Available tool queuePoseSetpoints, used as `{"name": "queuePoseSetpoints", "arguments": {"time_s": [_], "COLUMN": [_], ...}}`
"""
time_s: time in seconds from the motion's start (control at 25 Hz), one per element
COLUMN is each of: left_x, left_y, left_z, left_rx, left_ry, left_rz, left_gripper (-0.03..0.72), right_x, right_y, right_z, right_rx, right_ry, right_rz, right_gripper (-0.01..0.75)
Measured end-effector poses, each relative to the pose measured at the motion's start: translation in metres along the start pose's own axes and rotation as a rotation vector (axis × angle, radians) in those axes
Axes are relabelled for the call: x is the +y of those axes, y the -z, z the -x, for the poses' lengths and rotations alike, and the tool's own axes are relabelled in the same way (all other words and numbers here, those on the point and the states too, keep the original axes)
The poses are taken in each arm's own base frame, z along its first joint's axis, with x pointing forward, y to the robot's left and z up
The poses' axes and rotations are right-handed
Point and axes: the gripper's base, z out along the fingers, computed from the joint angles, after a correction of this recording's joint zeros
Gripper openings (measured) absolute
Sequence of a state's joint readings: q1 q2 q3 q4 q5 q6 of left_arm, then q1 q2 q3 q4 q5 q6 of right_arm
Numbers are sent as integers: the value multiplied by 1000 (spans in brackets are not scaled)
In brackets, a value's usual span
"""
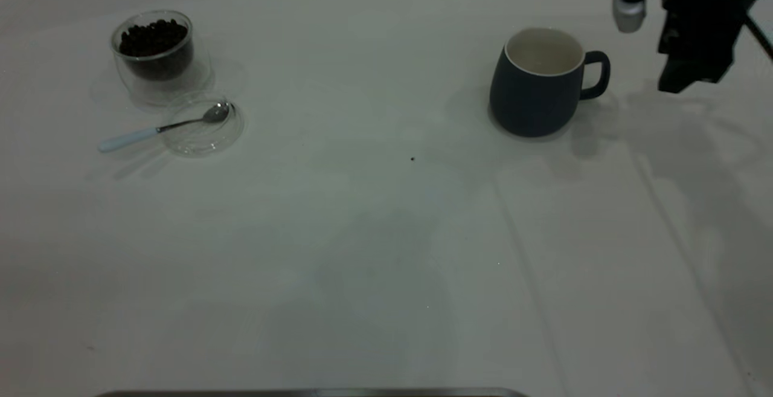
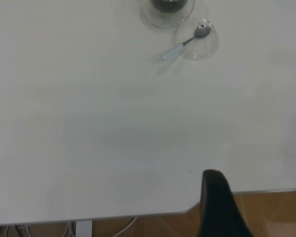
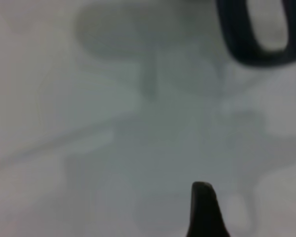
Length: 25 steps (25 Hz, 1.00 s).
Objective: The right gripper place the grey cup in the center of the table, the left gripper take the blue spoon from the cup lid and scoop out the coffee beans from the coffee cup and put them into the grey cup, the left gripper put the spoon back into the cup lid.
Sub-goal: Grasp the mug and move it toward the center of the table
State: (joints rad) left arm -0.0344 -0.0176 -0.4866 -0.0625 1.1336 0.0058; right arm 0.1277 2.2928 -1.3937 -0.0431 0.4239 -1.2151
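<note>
Bare white table (image 1: 362,252) fills the front of the scene, with only one tiny dark speck (image 1: 412,158) near its middle. Farther back on the right side stands the grey cup (image 1: 537,86), upright, white inside and empty, its handle turned toward the right gripper (image 1: 688,74). That gripper hangs just beside the handle, a little above the table and not touching the cup; whether its fingers are spread or pressed together, I cannot tell. From the right wrist camera, the loop of the handle (image 3: 259,32) is close in front, and one dark fingertip (image 3: 203,210) shows.

Far on the left side stands the coffee cup (image 1: 158,55), with the coffee beans (image 1: 152,37) heaped inside. Just in front of it, touching or nearly so, lies the cup lid (image 1: 202,128). On it rests the blue spoon (image 1: 163,128), its metal bowl inside the lid and its pale handle reaching out over the rim onto the table.

Only a dark part of the left gripper (image 2: 219,207) is seen, at the table's edge, well apart from the spoon; its fingers I cannot judge.
</note>
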Motion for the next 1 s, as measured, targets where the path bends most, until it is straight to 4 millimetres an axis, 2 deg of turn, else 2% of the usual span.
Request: {"name": "queuePoseSetpoints", "arguments": {"time_s": [0.2,0.52,1.0], "left_x": [0,0,0], "left_y": [0,0,0], "left_z": [0,0,0], "left_rx": [0,0,0], "left_ry": [0,0,-2], "left_rz": [0,0,0], "left_gripper": [475,475,475], "right_x": [-2,3,42], "right_y": [-12,-10,-2], "right_z": [23,62,140], "right_rx": [-19,-68,-202], "right_ry": [77,132,175], "right_rz": [-8,-26,-25], "right_gripper": [457,457,458]}}
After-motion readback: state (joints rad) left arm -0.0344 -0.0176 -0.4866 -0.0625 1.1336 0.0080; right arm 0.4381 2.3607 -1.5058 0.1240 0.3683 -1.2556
